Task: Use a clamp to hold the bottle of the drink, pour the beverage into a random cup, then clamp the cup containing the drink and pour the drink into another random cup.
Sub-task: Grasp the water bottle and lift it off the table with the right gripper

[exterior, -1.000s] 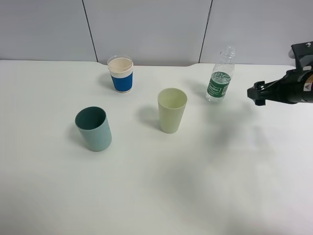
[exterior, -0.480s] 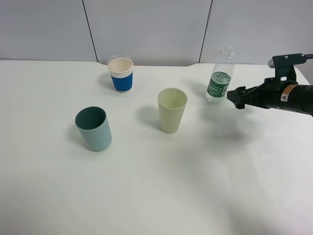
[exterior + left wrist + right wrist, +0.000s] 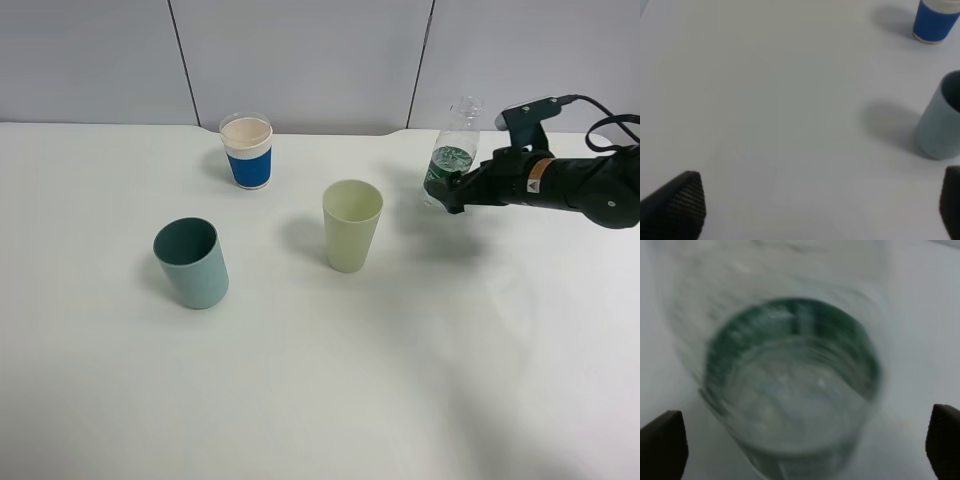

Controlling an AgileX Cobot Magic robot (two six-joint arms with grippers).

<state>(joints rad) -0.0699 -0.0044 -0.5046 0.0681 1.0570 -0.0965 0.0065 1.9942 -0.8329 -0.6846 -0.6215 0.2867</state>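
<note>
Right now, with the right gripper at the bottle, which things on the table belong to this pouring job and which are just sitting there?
In the job: bottle; blue-banded paper cup; teal tumbler; pale green tumbler.
Just sitting there: nothing.

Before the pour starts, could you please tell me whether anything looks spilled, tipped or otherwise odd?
Nothing stands out. The bottle, the blue paper cup, the teal cup and the pale green cup all stand upright, and no liquid shows on the table.
</note>
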